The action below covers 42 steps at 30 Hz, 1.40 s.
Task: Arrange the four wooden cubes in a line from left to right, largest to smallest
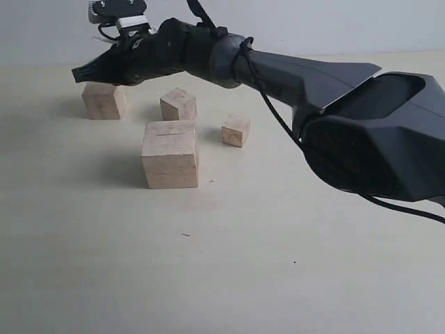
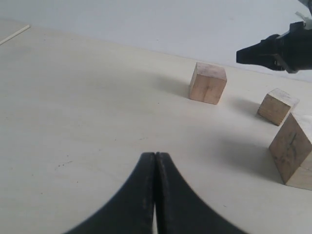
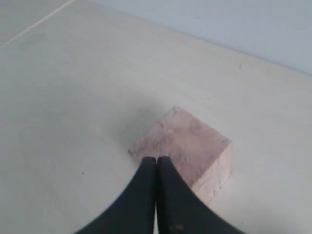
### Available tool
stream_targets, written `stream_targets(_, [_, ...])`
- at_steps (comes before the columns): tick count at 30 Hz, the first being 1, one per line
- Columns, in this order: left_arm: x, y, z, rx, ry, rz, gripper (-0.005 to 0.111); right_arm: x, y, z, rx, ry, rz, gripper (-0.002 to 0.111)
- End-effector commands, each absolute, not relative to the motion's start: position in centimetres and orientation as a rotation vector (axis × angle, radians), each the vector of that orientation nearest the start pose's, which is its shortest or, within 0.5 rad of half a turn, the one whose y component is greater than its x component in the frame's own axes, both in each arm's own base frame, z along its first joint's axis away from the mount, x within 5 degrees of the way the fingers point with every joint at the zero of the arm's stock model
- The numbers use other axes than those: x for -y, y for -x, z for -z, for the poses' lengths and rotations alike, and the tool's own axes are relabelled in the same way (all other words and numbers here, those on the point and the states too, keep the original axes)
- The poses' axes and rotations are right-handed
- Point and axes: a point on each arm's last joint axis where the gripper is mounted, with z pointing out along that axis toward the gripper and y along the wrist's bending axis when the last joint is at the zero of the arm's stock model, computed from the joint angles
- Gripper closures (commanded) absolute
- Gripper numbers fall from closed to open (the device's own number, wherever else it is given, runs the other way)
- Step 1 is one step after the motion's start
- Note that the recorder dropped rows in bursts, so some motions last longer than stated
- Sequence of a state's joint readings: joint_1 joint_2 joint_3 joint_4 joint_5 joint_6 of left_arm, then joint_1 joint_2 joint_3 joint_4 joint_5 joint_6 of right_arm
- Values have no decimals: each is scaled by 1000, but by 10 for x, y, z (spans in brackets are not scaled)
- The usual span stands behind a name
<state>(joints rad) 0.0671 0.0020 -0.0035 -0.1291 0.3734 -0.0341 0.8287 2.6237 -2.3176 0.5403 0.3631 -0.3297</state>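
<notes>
Four pale wooden cubes stand on the table. The largest cube (image 1: pixel 170 154) (image 2: pixel 295 152) is nearest and has a thin dark slit on top. Behind it to the left is the second cube (image 1: pixel 104 101) (image 2: pixel 208 83) (image 3: pixel 190 144). The third cube (image 1: pixel 179 104) (image 2: pixel 278 106) is behind the largest, and the smallest cube (image 1: pixel 236 130) is to its right. My right gripper (image 1: pixel 78 73) (image 2: pixel 240 54) (image 3: pixel 156 160) reaches across to the left and hovers shut just above the second cube, holding nothing. My left gripper (image 2: pixel 155 155) is shut and empty over bare table, and the exterior view does not show it.
The right arm's thick black body (image 1: pixel 361 132) and its cable span the right half of the exterior view above the table (image 1: pixel 243 264). A pale wall rises behind the far table edge (image 1: pixel 313 28).
</notes>
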Motion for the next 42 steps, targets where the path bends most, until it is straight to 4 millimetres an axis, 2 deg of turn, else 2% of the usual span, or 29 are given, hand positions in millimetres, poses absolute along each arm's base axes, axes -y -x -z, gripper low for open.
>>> stream_targets(1, [0, -53, -181, -1836, 172, 100, 107, -445, -396, -162, -1940, 761, -743, 108])
stream_targets(4, [0, -53, -181, -1836, 172, 100, 107, -446, -398, -149, -1947, 724, -750, 108])
stream_targets(11, [0, -53, -181, -1836, 172, 100, 107, -448, -400, -140, -1913, 707, -750, 108])
stream_targets(16, [0, -53, -181, -1836, 172, 100, 107, -449, -400, -126, -1927, 717, -756, 108])
stream_targets(26, [0, -53, -181, -1836, 172, 100, 107, -464, -391, -126, -1831, 863, -835, 108])
stream_targets(30, [0, -53, -181, -1836, 172, 100, 107, -463, -392, -116, -1834, 884, -817, 108])
stream_targets(42, [0, -53, -181, -1836, 172, 100, 107, -457, -398, -114, -1849, 868, -826, 108])
